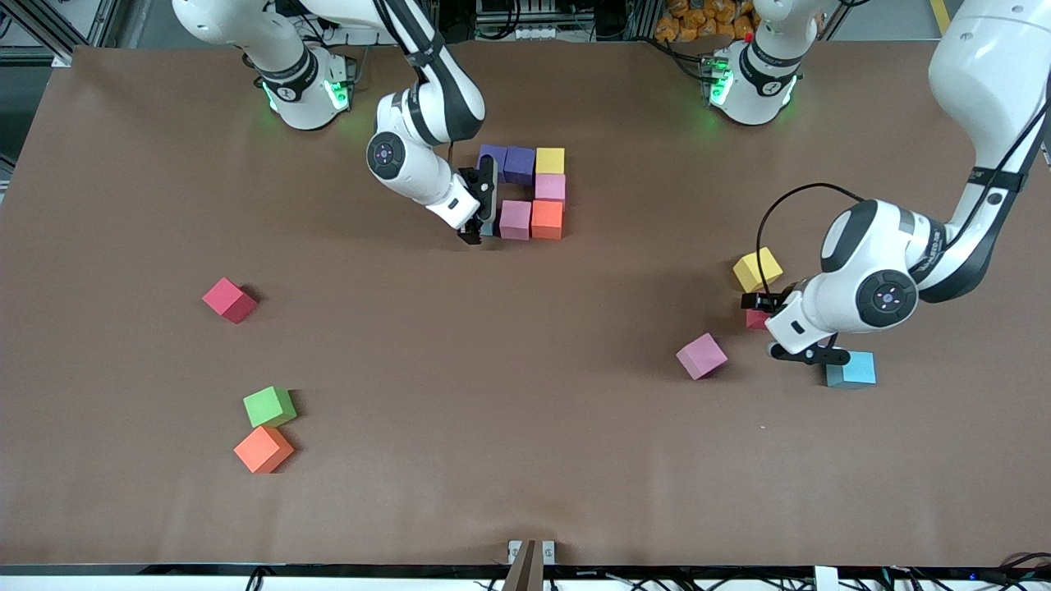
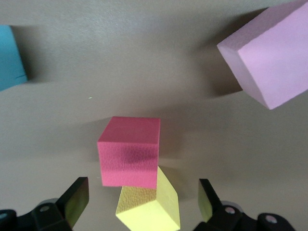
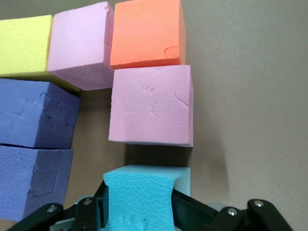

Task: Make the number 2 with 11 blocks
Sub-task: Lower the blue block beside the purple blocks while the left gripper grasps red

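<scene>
1. Front view:
   - The unfinished number 2 [image 1: 525, 190] lies in the upper centre of the frame. It has two purple blocks [image 1: 507, 162] and a yellow block [image 1: 550, 160] in its top row. A pink block [image 1: 550, 187] sits under the yellow, and below that come another pink block [image 1: 515, 219] and an orange block [image 1: 547, 219].
   - The right gripper [image 1: 478, 222] is low at this last row, on the side toward the right arm's end of the worktop [image 1: 460, 369].
   - The left gripper [image 1: 784, 328] hangs over a pinkish-red block [image 1: 755, 318]. A loose yellow block [image 1: 757, 269], a loose pink block [image 1: 701, 355] and a loose blue block [image 1: 851, 369] lie around it.
   - A red block [image 1: 229, 300], a green block [image 1: 269, 406] and a loose orange block [image 1: 263, 449] lie in the lower part, toward the right arm's end.

2. Left wrist view: the left gripper [image 2: 144, 202] has its jaws spread. The pinkish-red block [image 2: 129, 151] and the loose yellow block [image 2: 149, 207] show below them, neither one clasped.

3. Right wrist view: the right gripper [image 3: 139, 211] has its jaws pinching a light blue block [image 3: 142, 192], which sits just beside the pink block [image 3: 151, 106] of the orange row.
</scene>
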Robot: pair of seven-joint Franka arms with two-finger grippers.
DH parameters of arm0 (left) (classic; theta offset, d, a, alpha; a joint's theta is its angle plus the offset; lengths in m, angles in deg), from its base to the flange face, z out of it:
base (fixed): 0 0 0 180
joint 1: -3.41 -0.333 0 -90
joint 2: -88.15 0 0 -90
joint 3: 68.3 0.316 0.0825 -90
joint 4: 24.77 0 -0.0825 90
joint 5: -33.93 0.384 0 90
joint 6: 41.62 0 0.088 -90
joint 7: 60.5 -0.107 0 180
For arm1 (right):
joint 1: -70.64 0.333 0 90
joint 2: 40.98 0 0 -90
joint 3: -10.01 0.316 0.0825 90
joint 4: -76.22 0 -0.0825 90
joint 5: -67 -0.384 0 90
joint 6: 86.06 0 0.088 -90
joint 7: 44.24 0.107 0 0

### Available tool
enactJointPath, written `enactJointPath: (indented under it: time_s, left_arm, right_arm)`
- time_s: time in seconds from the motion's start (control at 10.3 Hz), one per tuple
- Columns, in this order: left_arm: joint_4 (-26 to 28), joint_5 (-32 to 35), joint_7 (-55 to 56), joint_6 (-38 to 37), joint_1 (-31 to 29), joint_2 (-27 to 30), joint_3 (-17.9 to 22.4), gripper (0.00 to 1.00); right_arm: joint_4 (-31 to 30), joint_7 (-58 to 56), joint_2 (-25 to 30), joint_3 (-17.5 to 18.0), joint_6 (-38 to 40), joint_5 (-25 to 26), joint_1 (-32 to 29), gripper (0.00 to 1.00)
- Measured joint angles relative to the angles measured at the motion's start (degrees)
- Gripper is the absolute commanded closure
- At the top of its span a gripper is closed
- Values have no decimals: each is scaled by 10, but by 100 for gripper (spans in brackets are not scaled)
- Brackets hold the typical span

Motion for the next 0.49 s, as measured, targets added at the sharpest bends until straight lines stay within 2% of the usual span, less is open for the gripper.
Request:
enactJointPath:
  time_s: [0.49]
  left_arm:
    - [0, 13, 0, 9, -12, -34, 18, 0]
  right_arm:
    - [1, 0, -3, 1, -7, -24, 12, 81]
